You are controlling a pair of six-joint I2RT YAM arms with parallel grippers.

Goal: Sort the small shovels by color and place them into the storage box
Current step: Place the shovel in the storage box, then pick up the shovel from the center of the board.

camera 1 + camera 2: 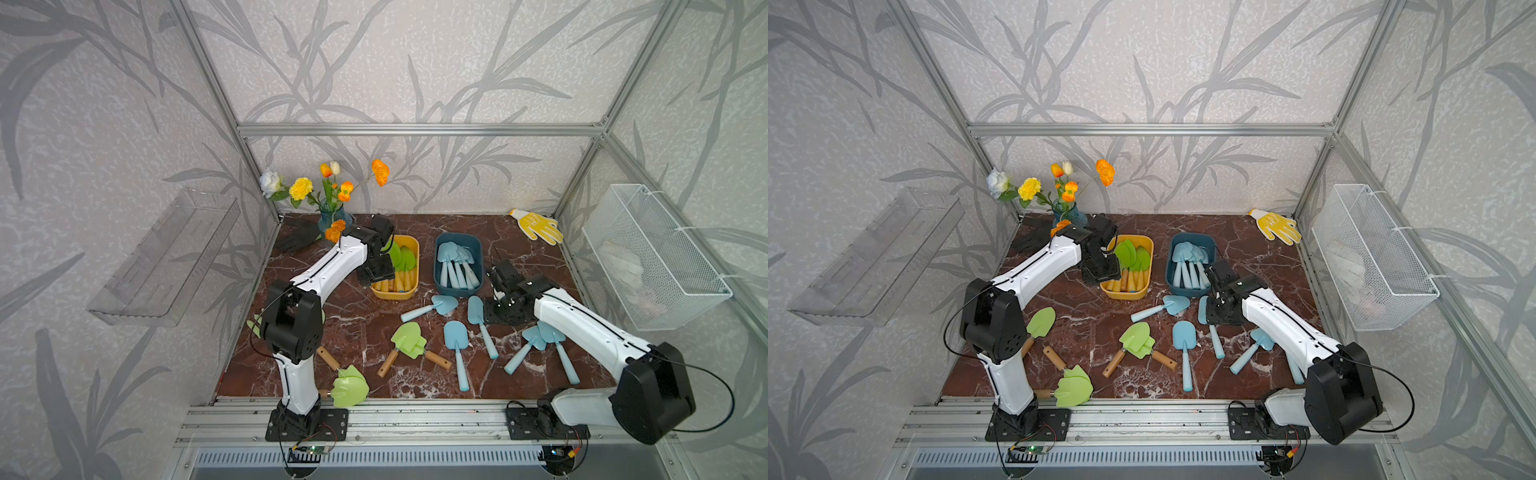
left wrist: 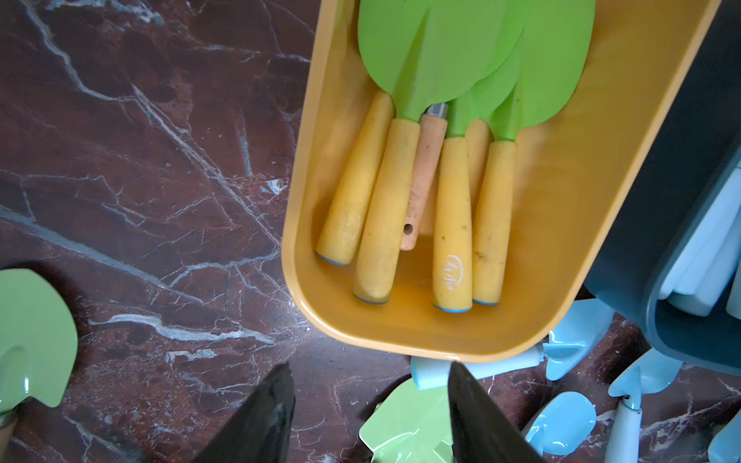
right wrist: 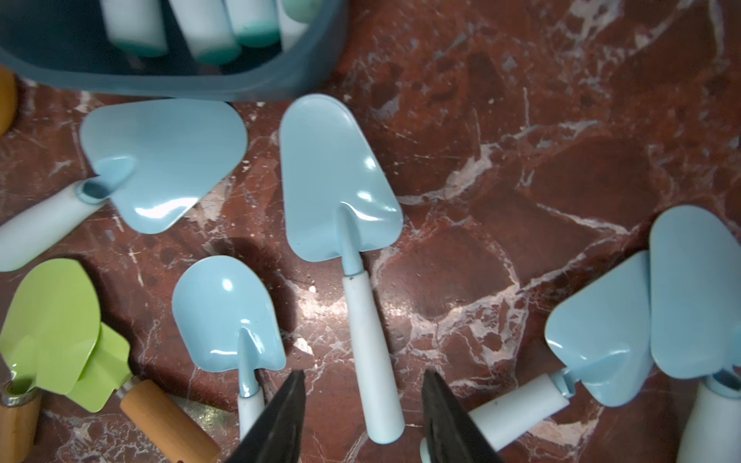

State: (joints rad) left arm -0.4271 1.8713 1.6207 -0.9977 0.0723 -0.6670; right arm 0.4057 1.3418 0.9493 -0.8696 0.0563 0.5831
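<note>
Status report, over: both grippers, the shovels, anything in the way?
Left gripper open, empty, near yellow box. Right gripper open over blue shovel handle. More shovels loose on table. Nothing blocking that handle.

Gloss on the blades, veined stone beneath

The dark red, white-veined marble-look tabletop (image 3: 561, 192) is smooth with a dull sheen. The pale blue shovels (image 3: 341, 180) have glossy, enamel-like blades and matt, paler handles. The lime-green shovel blades (image 3: 52, 320) shine too, above grainy tan wooden handles (image 3: 164, 417) with metal collars (image 3: 127, 385). The yellow plastic box (image 2: 569, 208) and dark blue plastic box (image 3: 256, 86) look smooth and satin. The yellow-dotted glove (image 1: 538, 226) at the far right corner is nubbly knit cloth.
</note>
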